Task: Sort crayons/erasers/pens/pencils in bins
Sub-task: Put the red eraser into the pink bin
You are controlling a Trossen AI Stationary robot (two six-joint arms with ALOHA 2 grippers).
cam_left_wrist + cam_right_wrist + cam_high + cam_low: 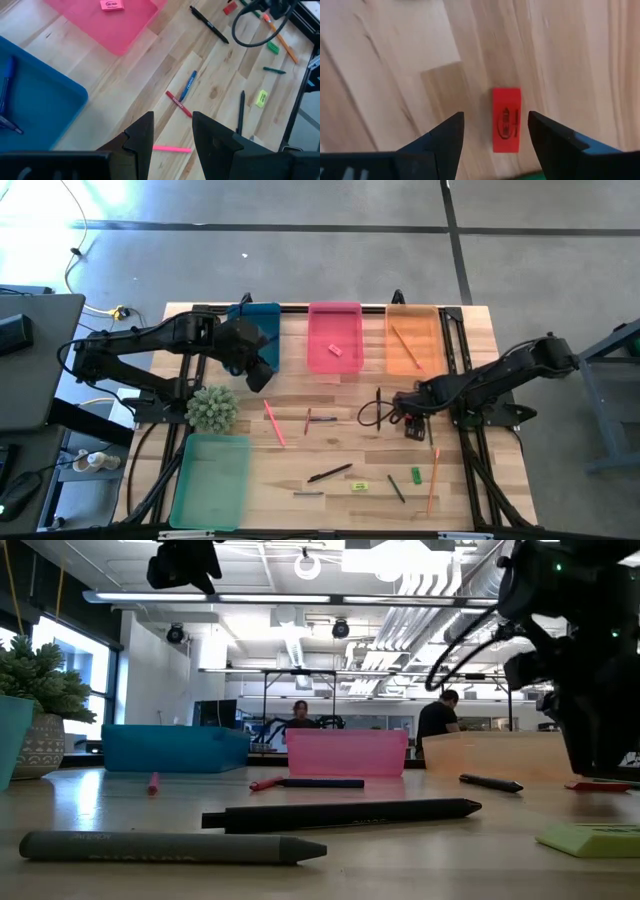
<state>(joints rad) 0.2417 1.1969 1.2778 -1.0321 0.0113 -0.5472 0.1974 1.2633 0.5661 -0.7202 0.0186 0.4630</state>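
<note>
From above, the left hand point(262, 373) hangs over the blue bin point(258, 332) at upper left; the right hand point(414, 423) sits right of centre on the desk point(300, 450). The left wrist view shows its fingers point(142, 137) parted, holding nothing. The right wrist view shows part-open fingers point(447, 137) flanking a red eraser point(507, 119) at centre.

Pale, smooth wooden tabletop point(395, 65) of jointed planks with visible grain and a faint sheen. Translucent, glossy plastic bins: blue point(262, 330), pink point(334, 360), orange point(410, 355), light green point(210, 480). Matt red rubber eraser block point(507, 120) with printed mark. Dark matt plastic gripper fingers point(440, 140). Matt grey crayon point(170, 847).
</note>
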